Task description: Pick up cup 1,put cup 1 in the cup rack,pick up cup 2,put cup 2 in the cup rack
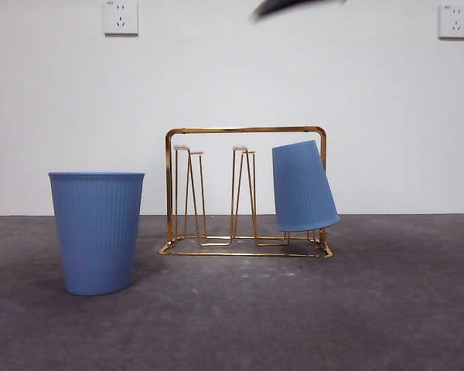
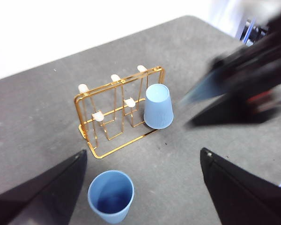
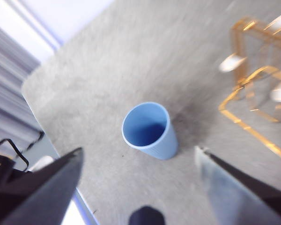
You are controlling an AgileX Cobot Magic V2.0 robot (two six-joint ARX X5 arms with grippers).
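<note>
Front view shows the gold rack (image 1: 246, 192) on the grey table (image 1: 387, 309), with one blue cup (image 1: 303, 186) upside down and tilted on its right end peg. A second cup (image 1: 97, 230) stands upright on the table, left of the rack and apart from it. The left gripper (image 2: 140, 187) and the right gripper (image 3: 138, 183) both hang above the table, jaws spread wide, holding nothing.

cup rack (image 1: 246, 131): shiny gold metal wire, pale tips on the pegs
cups (image 1: 97, 232): matte blue plastic, fine ribbing down the sides
tabletop (image 1: 387, 309): dull grey, kinda rough and speckled
</note>
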